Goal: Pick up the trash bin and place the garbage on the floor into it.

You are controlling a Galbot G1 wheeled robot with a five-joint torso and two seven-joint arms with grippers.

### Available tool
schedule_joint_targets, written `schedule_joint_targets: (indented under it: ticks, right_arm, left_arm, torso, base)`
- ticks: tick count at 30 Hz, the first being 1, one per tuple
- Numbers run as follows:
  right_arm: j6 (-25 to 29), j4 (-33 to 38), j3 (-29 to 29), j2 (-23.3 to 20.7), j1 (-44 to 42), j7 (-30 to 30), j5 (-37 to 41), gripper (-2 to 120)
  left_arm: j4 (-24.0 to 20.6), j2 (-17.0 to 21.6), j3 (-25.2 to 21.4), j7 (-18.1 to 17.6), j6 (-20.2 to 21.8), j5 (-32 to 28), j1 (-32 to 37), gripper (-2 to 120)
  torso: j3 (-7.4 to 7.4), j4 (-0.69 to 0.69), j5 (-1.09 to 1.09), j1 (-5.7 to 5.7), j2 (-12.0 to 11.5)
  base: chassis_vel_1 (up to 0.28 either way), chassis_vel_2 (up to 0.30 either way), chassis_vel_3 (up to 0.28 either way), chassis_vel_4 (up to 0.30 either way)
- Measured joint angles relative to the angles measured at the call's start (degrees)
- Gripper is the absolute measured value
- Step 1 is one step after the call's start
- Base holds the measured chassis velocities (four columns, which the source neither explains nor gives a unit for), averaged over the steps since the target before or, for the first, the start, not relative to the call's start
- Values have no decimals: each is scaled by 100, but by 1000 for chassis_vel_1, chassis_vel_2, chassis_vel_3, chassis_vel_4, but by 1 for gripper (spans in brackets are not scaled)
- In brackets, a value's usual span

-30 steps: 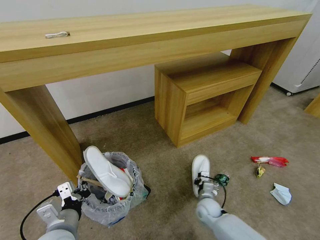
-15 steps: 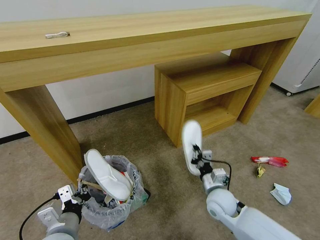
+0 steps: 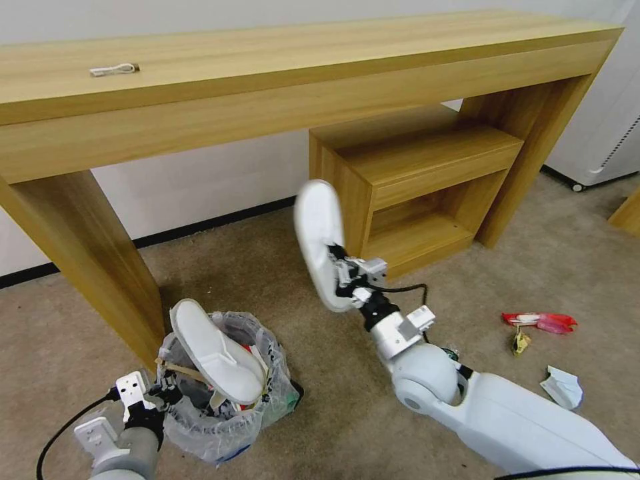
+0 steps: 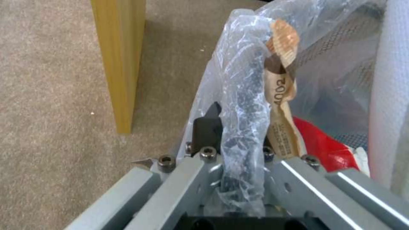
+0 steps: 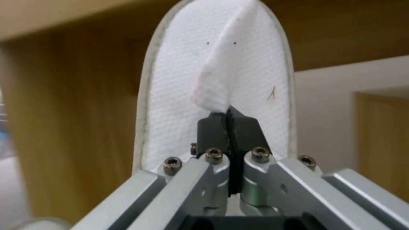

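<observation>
The floor point(image 3: 280, 267) is beige short-pile carpet running up to a white wall with a dark skirting strip; a long wooden surface point(image 3: 267, 73) spans the head view from 9 to 2 o'clock, with a small white cable point(image 3: 115, 69) lying near its 10 o'clock end; under it, at 1 o'clock, stands a low open wooden shelf unit point(image 3: 407, 193); a white appliance point(image 3: 600, 133) stands at 3 o'clock.

The bin point(image 3: 220, 413) sits on the floor at 7 o'clock, just beside the leg point(image 3: 87, 260) of the surface; its crinkled clear bag point(image 4: 243, 95) is folded over the rim; inside it a white slipper point(image 3: 217, 350) leans tilted, heel end sticking out above the rim, with a wooden stick point(image 3: 177, 365), a brown paper strip point(image 4: 281, 95) and something red point(image 4: 324, 143) beside it.

The left end effector point(image 4: 236, 124) is at the bin's 9 o'clock side, its fingers closed on the bagged rim.

The right end effector point(image 3: 343, 270) is raised near the centre of the view, above the floor and in front of the shelf unit; its fingers are pinched tight on the strap of a second slipper point(image 3: 320, 243), which stands nearly upright, toe up.

On the floor at 4 o'clock lie a red wrapper point(image 3: 540, 322), a small yellow wrapper point(image 3: 520, 342) just beside it, and crumpled white paper point(image 3: 563, 388) nearer the robot.
</observation>
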Motion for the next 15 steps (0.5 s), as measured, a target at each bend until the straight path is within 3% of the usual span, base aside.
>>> schedule_joint_targets:
  ticks: [6, 15]
  right_arm:
    - [290, -37, -626, 193, 331, -373, 159, 0]
    - [615, -384, -1113, 353, 509, -649, 26, 0]
  left_arm:
    - [-24, 12, -12, -12, 16, -40, -44, 1]
    - [-46, 35, -24, -21, 24, -127, -116, 1]
  torso:
    - [0, 0, 0, 0, 0]
    - [0, 0, 0, 0, 0]
  base:
    - [0, 0, 0, 0]
    - [0, 0, 0, 0]
